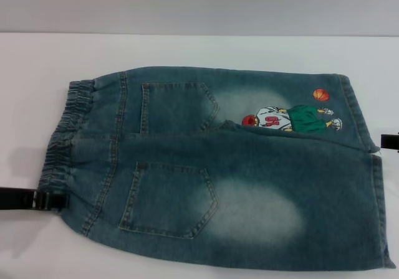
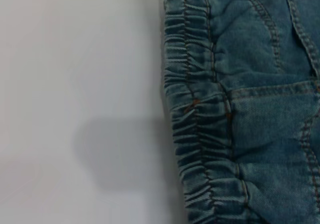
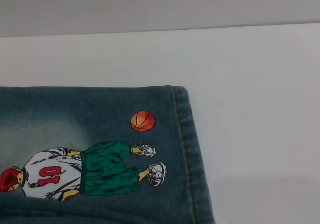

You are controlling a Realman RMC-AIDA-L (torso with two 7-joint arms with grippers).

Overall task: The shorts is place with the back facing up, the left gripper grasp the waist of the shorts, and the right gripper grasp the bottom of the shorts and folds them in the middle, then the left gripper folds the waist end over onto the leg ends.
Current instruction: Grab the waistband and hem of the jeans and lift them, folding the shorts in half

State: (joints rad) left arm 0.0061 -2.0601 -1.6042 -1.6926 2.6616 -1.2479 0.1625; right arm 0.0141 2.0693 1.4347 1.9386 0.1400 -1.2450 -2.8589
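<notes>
The faded blue denim shorts (image 1: 218, 173) lie flat on the white table with both patch pockets facing up. The ruffled elastic waist (image 1: 65, 136) is at the left, and it also runs down the middle of the left wrist view (image 2: 195, 134). The stitched leg hems (image 1: 374, 192) are at the right, with the basketball-player print (image 1: 290, 118) near the far hem (image 3: 187, 149). My left gripper (image 1: 37, 199) shows as a black piece at the left edge, reaching the near end of the waistband. Only a small black part of my right gripper (image 1: 390, 141) shows at the right edge, beside the hems.
The white table (image 1: 187, 48) runs to a grey wall behind. Bare tabletop lies left of the waistband (image 2: 75, 84) and beyond the far hem (image 3: 250, 84). The shorts' near edge runs close to the bottom of the head view.
</notes>
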